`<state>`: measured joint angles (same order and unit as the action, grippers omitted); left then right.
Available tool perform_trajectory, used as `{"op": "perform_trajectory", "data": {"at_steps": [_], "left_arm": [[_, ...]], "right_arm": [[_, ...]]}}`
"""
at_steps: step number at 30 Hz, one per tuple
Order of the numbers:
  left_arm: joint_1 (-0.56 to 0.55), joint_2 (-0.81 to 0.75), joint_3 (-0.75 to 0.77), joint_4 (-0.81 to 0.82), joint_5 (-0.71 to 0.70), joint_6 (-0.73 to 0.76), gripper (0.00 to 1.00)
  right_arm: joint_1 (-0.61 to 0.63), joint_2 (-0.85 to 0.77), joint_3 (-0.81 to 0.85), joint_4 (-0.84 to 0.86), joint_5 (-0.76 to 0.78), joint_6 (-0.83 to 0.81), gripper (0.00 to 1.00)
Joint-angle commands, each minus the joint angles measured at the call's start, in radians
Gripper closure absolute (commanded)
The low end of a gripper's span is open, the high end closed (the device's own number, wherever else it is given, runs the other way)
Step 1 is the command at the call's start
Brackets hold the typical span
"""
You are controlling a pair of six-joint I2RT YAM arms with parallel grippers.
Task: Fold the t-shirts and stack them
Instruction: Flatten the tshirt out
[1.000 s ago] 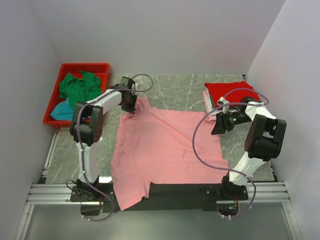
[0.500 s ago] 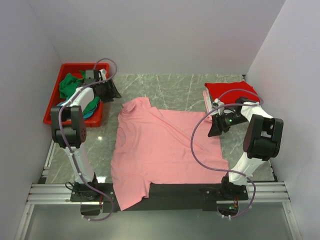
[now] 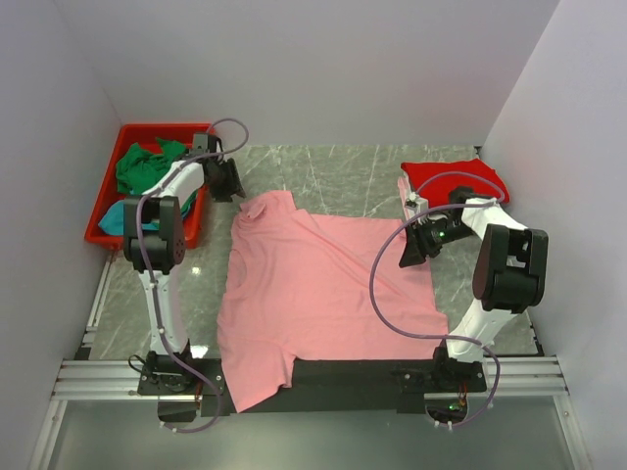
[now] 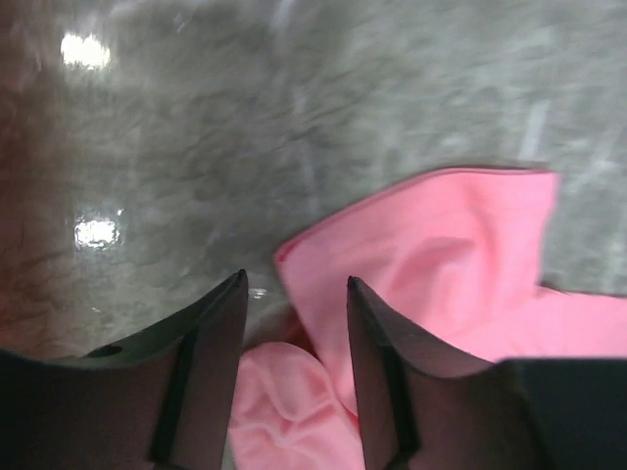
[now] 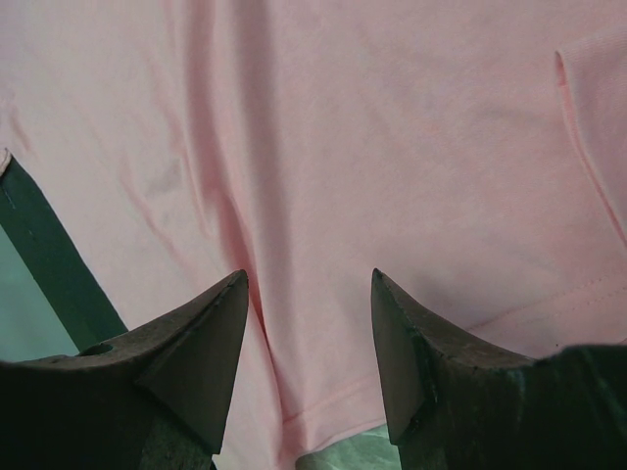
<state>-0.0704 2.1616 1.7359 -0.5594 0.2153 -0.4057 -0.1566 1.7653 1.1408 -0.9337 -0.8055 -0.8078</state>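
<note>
At the far left stands a red plastic bin holding a crumpled green t-shirt and, nearer the camera, a teal t-shirt. Just right of the bin's far corner the left claw hangs over the bare marbled tabletop. Its wrist camera shows the two dark fingers spread apart with nothing between them, and a bunched far corner of pink cloth lies just below and to the right of them. The salmon pink t-shirt lies spread across the middle of the tabletop, mostly flat with a few long creases. Its far left corner is rumpled and near the left claw but apart from it, and its near edge drapes over the black strip at the front of the tabletop. The right claw is at the shirt's right edge. Its wrist view shows its fingers parted and empty, pointing down at smooth pink cloth with a stitched hem running across the lower right – whether the tips touch the fabric cannot be told. At the far right, beyond that claw, a folded red t-shirt sits on the tabletop, with a pale edge showing under its left side – too small to identify
</note>
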Motion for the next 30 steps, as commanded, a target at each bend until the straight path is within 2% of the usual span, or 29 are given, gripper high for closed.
{"op": "perform_trajectory", "data": {"at_steps": [1,9,12,13,15,16,19,24,28,30], "left_arm": [[-0.014,0.042,0.06,-0.06,-0.08,-0.015,0.52],[-0.051,0.119,0.073,-0.056,-0.08,-0.036,0.57],[-0.057,0.155,0.096,-0.054,-0.073,-0.047,0.71],[-0.058,0.159,0.102,-0.053,-0.068,-0.051,0.84],[-0.062,0.162,0.111,-0.054,-0.068,-0.05,0.97],[-0.062,0.159,0.114,-0.051,-0.073,-0.047,1.0],[-0.062,0.149,0.134,-0.04,-0.109,-0.035,1.0],[-0.062,0.188,0.293,0.007,-0.197,-0.015,1.0],[-0.058,0.277,0.466,0.03,-0.176,-0.007,1.0],[-0.057,0.311,0.496,0.068,-0.142,-0.004,1.0]], "right_arm": [[0.002,-0.027,0.02,0.015,-0.012,0.006,0.4],[0.0,-0.044,0.013,0.016,-0.014,0.009,0.4],[0.0,-0.049,0.013,0.013,-0.015,0.007,0.4],[-0.001,-0.052,0.011,0.012,-0.014,0.007,0.4],[-0.003,-0.061,0.008,0.007,-0.012,0.002,0.4],[-0.003,-0.064,0.008,0.007,-0.011,0.002,0.4],[-0.006,-0.066,0.011,0.001,-0.011,-0.001,0.39],[-0.006,-0.061,0.03,-0.01,-0.02,0.002,0.39],[-0.006,-0.072,0.028,-0.011,-0.014,0.004,0.39],[-0.006,-0.075,0.027,-0.01,-0.008,0.004,0.39]]}}
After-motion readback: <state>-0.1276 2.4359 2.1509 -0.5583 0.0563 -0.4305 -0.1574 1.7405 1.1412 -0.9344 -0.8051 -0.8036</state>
